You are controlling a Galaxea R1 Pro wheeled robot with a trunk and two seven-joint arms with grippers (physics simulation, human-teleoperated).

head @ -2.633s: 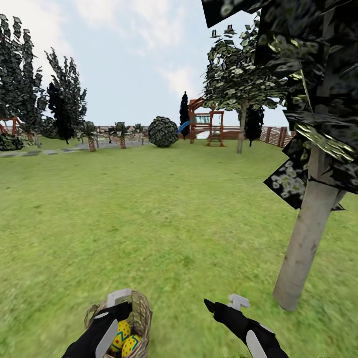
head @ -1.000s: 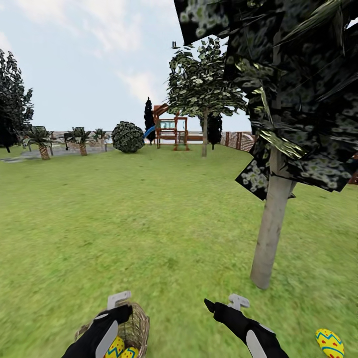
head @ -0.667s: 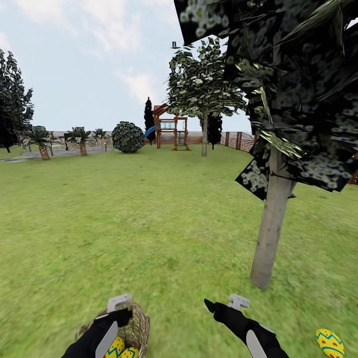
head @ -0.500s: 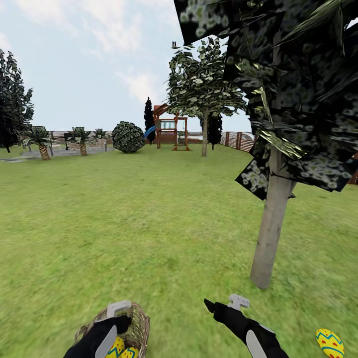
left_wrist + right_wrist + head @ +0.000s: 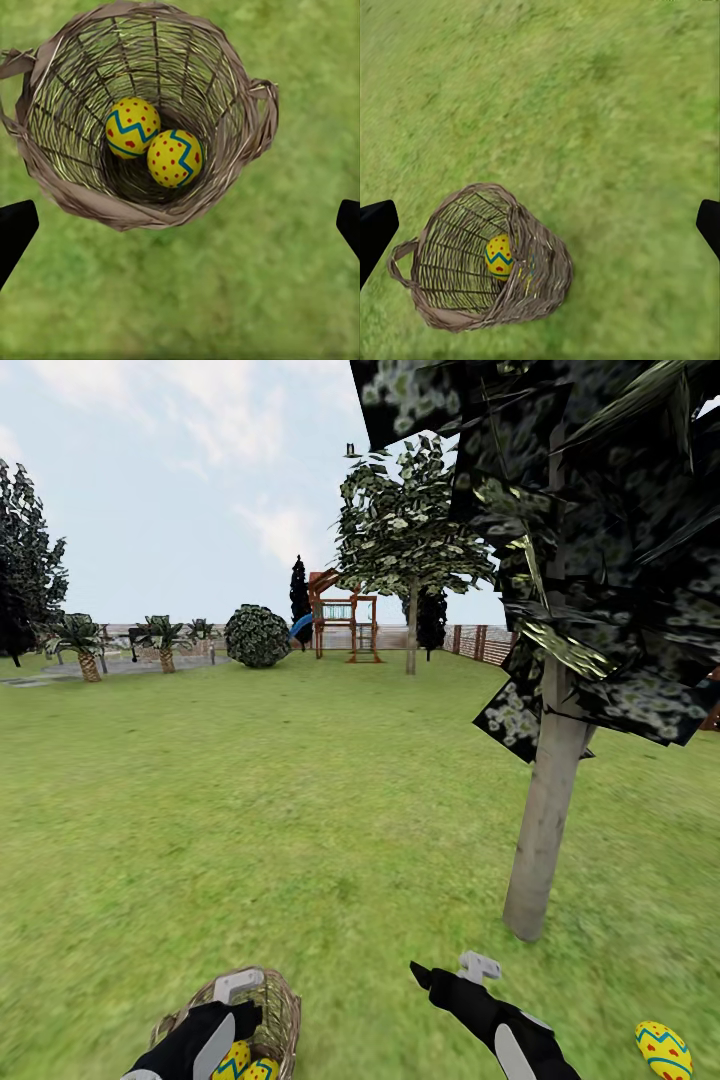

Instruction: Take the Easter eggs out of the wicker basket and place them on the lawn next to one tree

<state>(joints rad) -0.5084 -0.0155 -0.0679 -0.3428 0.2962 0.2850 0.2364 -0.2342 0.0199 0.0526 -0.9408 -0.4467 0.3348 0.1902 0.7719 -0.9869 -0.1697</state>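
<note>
The wicker basket (image 5: 270, 1005) stands on the lawn (image 5: 300, 810) at the bottom left of the head view. Two Easter eggs (image 5: 131, 127) (image 5: 175, 157) lie side by side at its bottom. My left gripper (image 5: 180, 225) hangs open just above the basket's rim, holding nothing. A third egg (image 5: 663, 1050) lies on the grass at the bottom right, a short way from the grey-trunked tree (image 5: 545, 830). My right gripper (image 5: 450, 972) is open and empty between the basket and that tree. In the right wrist view the basket (image 5: 480, 262) shows one egg (image 5: 499, 256) through the weave.
Open grass stretches ahead. The near tree's dark foliage (image 5: 600, 510) overhangs the upper right. Farther off stand another grey-trunked tree (image 5: 411, 630), a round bush (image 5: 257, 636), a playset (image 5: 340, 622), small palms (image 5: 85, 640) and a fence (image 5: 480, 640).
Since 2.6 s ago the view has swung right, bringing the egg on the grass into sight. Over the last second my left gripper drew back slightly over the basket. The right arm held still.
</note>
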